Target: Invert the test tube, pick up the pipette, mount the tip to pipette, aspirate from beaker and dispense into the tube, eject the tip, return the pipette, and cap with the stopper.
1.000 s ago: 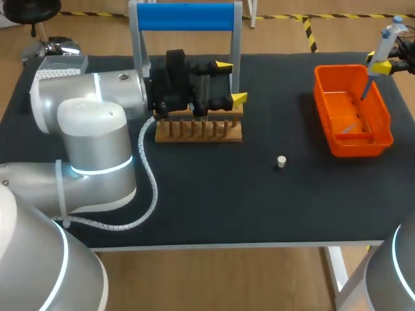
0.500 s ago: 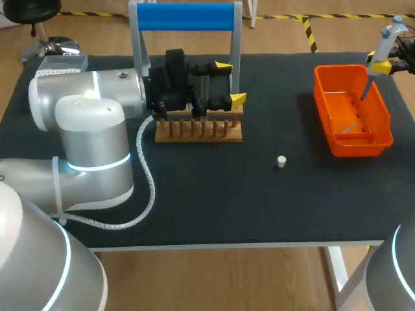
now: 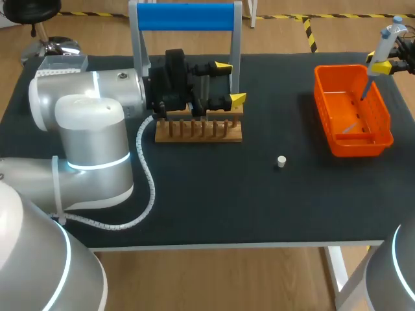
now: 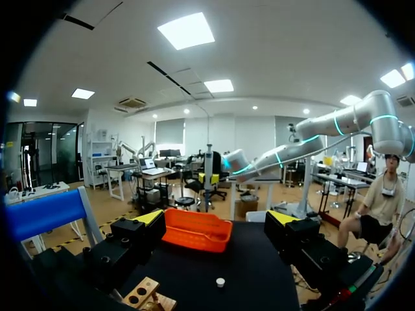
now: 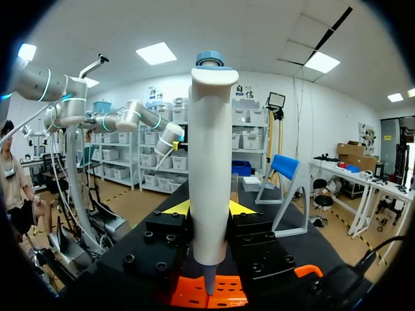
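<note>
Left arm (image 3: 91,116) shifts slightly, then settles. Left jaws wide open, empty, near wooden peg rack (image 3: 198,131). Right jaws static, clamping white pipette (image 3: 382,45) over orange plastic bin (image 3: 322,97). Tip ejection likely done.

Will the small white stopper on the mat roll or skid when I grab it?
The stopper looks tiny, so probably very light and easily knocked aside by a glancing touch. It seems to stand on its end; tipped over, its round body may roll.
</note>
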`<state>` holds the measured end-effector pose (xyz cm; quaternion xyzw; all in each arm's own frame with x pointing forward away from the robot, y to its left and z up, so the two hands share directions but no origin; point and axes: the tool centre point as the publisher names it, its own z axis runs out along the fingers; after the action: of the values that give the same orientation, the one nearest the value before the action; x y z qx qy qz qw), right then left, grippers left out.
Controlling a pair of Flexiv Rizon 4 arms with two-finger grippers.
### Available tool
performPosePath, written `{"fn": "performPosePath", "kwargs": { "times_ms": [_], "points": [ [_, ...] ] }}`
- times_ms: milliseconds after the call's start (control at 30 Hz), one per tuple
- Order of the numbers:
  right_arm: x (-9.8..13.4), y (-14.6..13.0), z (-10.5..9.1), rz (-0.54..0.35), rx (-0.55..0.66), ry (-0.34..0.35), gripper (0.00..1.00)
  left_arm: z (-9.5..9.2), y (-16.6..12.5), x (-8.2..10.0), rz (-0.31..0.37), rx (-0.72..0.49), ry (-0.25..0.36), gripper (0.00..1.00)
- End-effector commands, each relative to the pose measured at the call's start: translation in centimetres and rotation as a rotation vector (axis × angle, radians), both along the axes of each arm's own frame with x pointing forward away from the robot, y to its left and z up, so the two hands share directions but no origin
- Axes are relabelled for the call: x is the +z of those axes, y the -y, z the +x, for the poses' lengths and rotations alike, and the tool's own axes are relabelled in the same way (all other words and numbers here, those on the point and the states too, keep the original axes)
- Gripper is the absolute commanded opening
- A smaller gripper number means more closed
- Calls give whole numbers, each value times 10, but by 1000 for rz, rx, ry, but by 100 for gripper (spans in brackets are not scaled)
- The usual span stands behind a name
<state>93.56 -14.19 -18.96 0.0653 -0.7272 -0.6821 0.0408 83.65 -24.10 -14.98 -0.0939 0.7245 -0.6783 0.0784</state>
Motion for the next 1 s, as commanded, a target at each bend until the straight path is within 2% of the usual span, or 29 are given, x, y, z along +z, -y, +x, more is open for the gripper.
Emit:
{"fn": "performPosePath", "kwargs": {
  "times_ms": [33,200,400,1000],
  "points": [
    [7,-22,-22,-8,-29,-1,0,0,2,-1,-1,4,1,100],
    [11,-51,-44,-36,-74,-13,0,0,2,-1,-1,4,1,100],
    [17,-87,-61,-44,-123,-15,0,0,2,-1,-1,4,1,100],
    [-2,-194,-76,-17,-61,-44,0,0,2,-1,-1,4,1,100]
  ]
}}
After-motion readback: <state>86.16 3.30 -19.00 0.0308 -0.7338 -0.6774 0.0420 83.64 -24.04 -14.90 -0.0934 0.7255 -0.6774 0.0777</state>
